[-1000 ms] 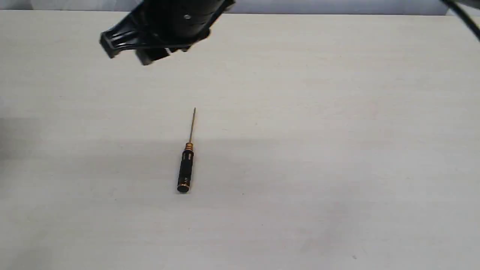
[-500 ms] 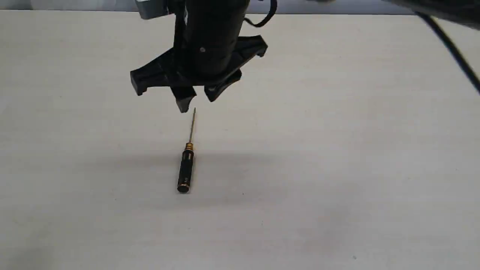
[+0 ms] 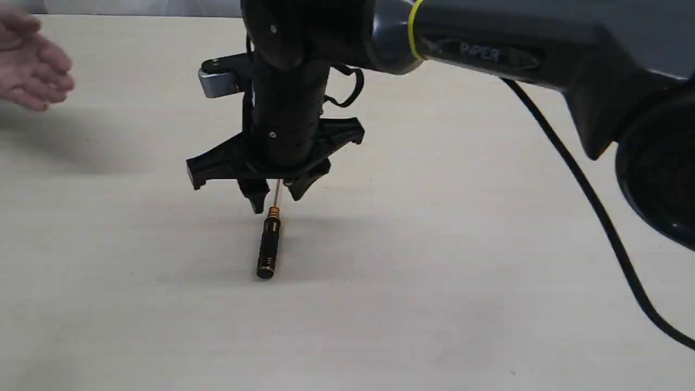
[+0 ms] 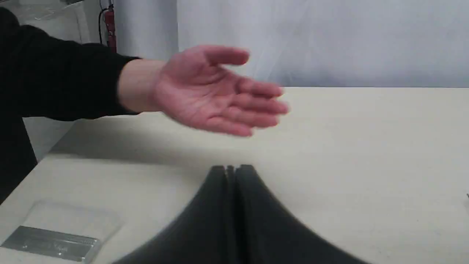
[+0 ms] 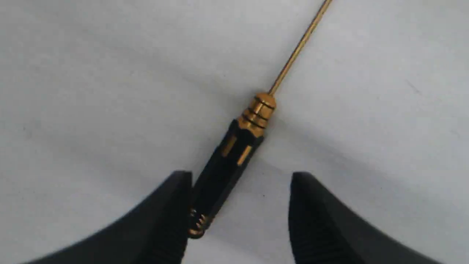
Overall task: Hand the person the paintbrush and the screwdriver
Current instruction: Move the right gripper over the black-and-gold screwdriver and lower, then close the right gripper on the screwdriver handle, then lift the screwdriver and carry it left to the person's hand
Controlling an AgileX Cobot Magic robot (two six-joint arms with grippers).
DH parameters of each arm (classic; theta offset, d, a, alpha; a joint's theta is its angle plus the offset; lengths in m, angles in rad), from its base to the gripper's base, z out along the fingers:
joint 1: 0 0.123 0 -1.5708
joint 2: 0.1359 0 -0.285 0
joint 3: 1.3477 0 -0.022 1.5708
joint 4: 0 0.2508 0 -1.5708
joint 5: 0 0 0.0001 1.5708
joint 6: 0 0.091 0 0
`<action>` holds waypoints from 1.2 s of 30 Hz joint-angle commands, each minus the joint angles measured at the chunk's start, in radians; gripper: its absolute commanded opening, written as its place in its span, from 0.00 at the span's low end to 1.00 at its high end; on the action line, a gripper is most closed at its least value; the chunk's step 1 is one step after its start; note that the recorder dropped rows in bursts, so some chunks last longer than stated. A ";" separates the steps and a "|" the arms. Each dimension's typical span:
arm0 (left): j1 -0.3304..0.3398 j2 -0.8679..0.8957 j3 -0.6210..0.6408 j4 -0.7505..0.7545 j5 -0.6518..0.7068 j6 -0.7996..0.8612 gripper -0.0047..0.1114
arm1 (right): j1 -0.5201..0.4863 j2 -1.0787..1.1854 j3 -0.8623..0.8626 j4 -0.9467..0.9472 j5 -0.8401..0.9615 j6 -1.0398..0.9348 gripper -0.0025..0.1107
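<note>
Our right gripper (image 3: 274, 198) hovers low over the screwdriver (image 3: 269, 244).
The screwdriver lies flat on the table (image 3: 434, 271), its handle between our right jaws, which stand apart and hold nothing. Our left gripper (image 4: 231, 168) has its jaws pressed together, empty, near the person's open hand (image 4: 216, 95).

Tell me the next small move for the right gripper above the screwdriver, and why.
Probably nudge the right gripper sideways to centre it before lowering. Its jaws stand open, but the screwdriver, lying flat on the table, has its black handle close to one side of the gap rather than midway. A straight descent might set that side down on the handle.
</note>
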 commanded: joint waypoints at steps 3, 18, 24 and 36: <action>-0.006 -0.002 0.002 0.000 -0.011 -0.002 0.04 | 0.022 0.042 0.007 -0.002 -0.072 0.011 0.41; -0.006 -0.002 0.002 -0.005 -0.011 -0.002 0.04 | 0.025 0.139 0.007 -0.049 -0.104 0.110 0.41; -0.006 -0.002 0.002 -0.005 -0.011 -0.002 0.04 | 0.025 0.144 0.007 -0.063 -0.097 0.112 0.28; -0.006 -0.002 0.002 -0.005 -0.011 -0.002 0.04 | 0.025 0.101 0.007 -0.070 -0.051 0.011 0.06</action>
